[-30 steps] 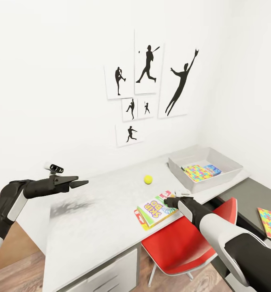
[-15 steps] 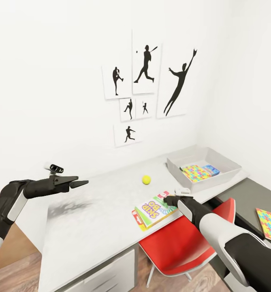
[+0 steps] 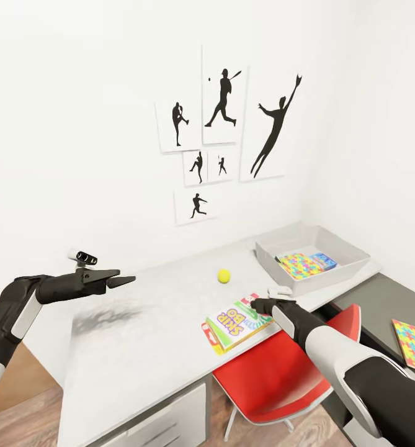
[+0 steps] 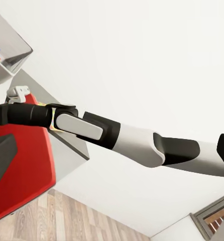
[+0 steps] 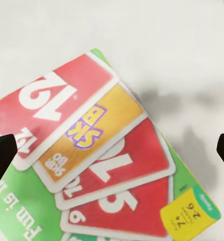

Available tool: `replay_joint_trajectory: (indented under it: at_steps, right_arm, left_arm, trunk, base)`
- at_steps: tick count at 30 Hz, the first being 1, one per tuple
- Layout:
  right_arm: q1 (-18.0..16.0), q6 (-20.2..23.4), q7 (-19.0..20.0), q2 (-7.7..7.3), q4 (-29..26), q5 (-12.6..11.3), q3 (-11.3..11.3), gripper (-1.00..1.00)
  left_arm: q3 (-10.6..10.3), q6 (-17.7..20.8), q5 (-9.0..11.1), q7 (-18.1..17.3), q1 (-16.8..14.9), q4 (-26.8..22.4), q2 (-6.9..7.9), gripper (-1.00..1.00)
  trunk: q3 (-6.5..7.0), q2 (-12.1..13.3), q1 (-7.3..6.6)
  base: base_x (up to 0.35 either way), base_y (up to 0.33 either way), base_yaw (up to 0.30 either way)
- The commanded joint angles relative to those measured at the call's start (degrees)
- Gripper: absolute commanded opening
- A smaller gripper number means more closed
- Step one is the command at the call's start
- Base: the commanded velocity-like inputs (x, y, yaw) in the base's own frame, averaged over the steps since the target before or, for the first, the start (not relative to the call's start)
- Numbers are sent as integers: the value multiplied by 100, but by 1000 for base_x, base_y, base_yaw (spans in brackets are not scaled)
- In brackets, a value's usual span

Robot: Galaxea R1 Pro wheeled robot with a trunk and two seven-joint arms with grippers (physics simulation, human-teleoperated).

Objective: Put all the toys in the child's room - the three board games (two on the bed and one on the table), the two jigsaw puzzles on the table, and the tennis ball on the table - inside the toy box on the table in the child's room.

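Our right gripper [image 3: 257,303] hangs fingers spread right over the board game's [image 3: 235,320] near corner, box stretching leftward, left gripper [image 3: 123,280] well off, can't tell its fingers.

Flat green, red and orange card-patterned Skip-Bo board game box [image 3: 235,320], small yellow-green tennis ball [image 3: 224,275], multicoloured jigsaw puzzle [image 3: 301,265] in grey rectangular toy box [image 3: 350,269], glossy red chair [image 3: 275,375], white table [image 3: 139,347].
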Motion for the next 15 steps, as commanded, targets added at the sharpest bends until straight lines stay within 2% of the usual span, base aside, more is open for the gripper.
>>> replay_joint_trajectory:
  at_steps: [1,15]
  right_arm:
    - [-3,35,-39,-6,-15,-55,49,100]
    - [1,105,-40,-64,51,-63,43,100]
  left_arm:
    - [-14,61,3,-28,-5,1,6,100]
    - [-14,61,4,-28,-5,1,6,100]
  trunk:
    - [-8,-6,1]
    - [-8,-6,1]
  base:
    - [17,0,0]
    - [3,0,0]
